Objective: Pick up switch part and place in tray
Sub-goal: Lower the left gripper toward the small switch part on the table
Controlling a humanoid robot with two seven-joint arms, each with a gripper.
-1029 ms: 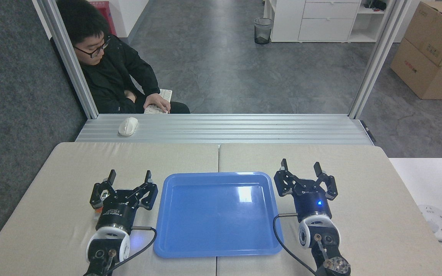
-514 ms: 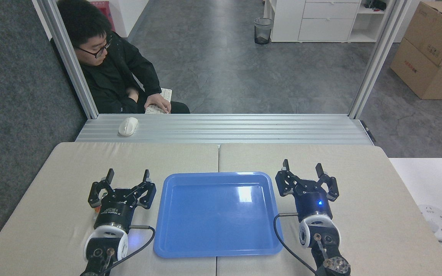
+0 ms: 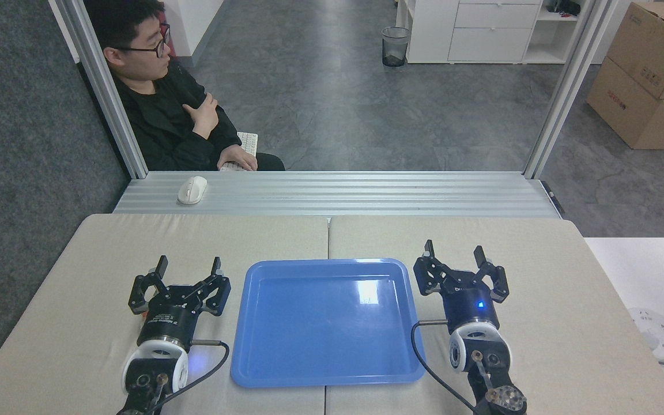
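Blue tray between 2 grippers, both fingers apart, switch part hidden.

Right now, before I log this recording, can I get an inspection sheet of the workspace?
Surface: beige table, two pads with a seam down the middle.
Job's things: blue tray empty, between the arms; switch part not seen.
Clutter: a partly hidden orange-red object on the table under the left gripper; white mouse on the metal ledge behind it.
Grippers: left gripper open, empty, left of the tray; right gripper open, empty, right of it.
Cables: a black cable loops by each wrist, next to the tray's edges.
Surroundings: person seated beyond the ledge, bin, cardboard boxes.
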